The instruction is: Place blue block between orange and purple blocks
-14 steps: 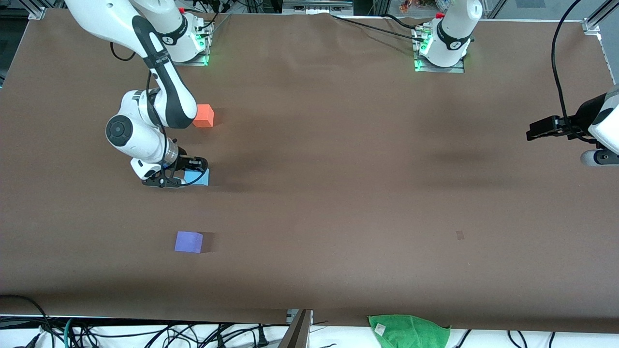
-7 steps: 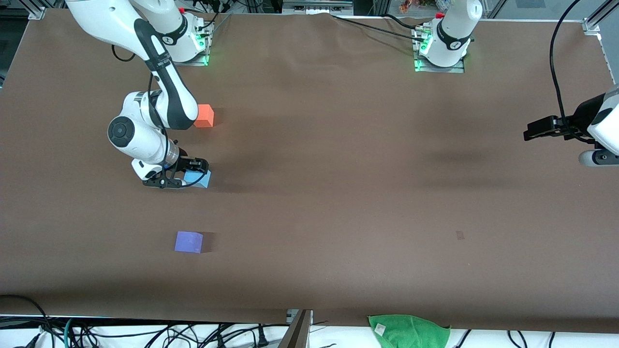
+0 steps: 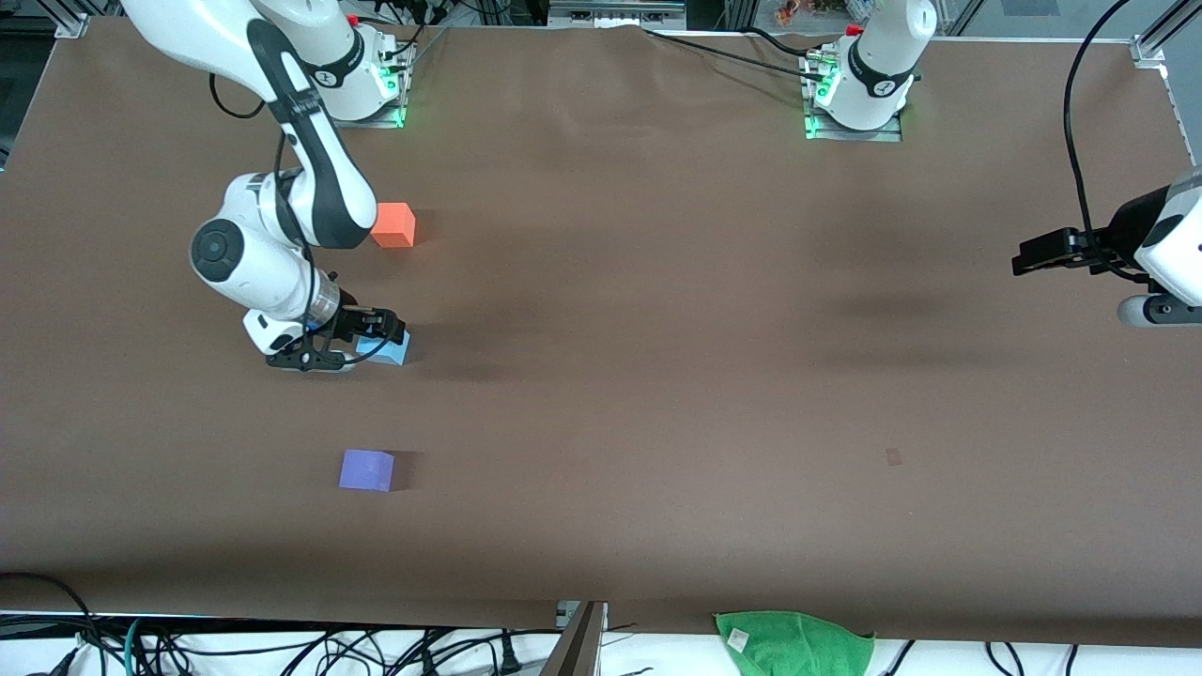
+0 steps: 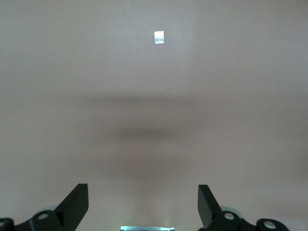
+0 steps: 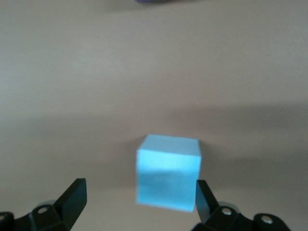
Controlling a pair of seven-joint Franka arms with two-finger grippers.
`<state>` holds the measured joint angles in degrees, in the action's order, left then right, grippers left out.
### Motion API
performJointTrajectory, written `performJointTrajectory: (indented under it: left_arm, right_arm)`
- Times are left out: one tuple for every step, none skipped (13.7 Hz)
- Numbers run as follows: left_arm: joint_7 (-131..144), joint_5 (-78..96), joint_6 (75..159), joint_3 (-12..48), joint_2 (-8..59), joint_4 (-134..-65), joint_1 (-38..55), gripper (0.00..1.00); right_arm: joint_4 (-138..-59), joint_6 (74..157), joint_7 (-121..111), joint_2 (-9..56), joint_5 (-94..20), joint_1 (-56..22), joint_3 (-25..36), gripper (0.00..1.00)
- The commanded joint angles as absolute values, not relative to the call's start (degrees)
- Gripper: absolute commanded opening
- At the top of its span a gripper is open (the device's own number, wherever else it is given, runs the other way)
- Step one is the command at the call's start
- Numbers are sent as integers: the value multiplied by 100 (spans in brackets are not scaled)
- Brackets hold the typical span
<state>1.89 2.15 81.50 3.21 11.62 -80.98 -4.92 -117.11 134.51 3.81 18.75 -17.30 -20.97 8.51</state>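
Right gripper: low over the table's right-arm end, jaws spread apart, gripping nothing; the blue block rests on the brown table cover below the fingertips, which have risen clear of it. Near to far along that end: purple block nearest the front camera; blue block next, roughly midway; orange block farthest, close to the right arm's forearm. All three sit well apart in a loose line. Judged step: release made, retreat under way. A clean retreat would rise straight up so neither finger drags the block askew, then swing away without brushing the orange block. Left gripper: waiting over bare cover at the left-arm end, jaws apart, empty. Green cloth: at the near edge, uninvolved.
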Motion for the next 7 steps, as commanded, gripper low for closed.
performJointTrajectory:
  left_arm:
    - [97,237,8121,308,1222,-7945,-510,100]
    - [97,246,8121,308,1230,-7945,-510,100]
    - [105,246,8121,308,1265,-7945,-492,100]
    - [105,246,8121,308,1309,-7945,-483,100]
    - [105,246,8121,308,1344,-7945,-483,100]
    - [105,246,8121,308,1353,-7945,-483,100]
    - [105,246,8121,308,1354,-7945,-483,100]
  right_arm:
    - [-11102,12150,526,1408,-1759,-2118,905,100]
    - [-11066,11894,527,1145,-1645,-2118,966,100]
    - [-11065,11709,527,873,-1391,-2118,975,100]
    - [-11057,11472,527,600,-1075,-2118,984,100]
    - [-11048,11209,536,363,-959,-2118,1019,100]
    - [-11004,10928,527,160,-941,-2118,1080,100]
    - [-10778,10585,519,89,-932,-2118,1142,100]
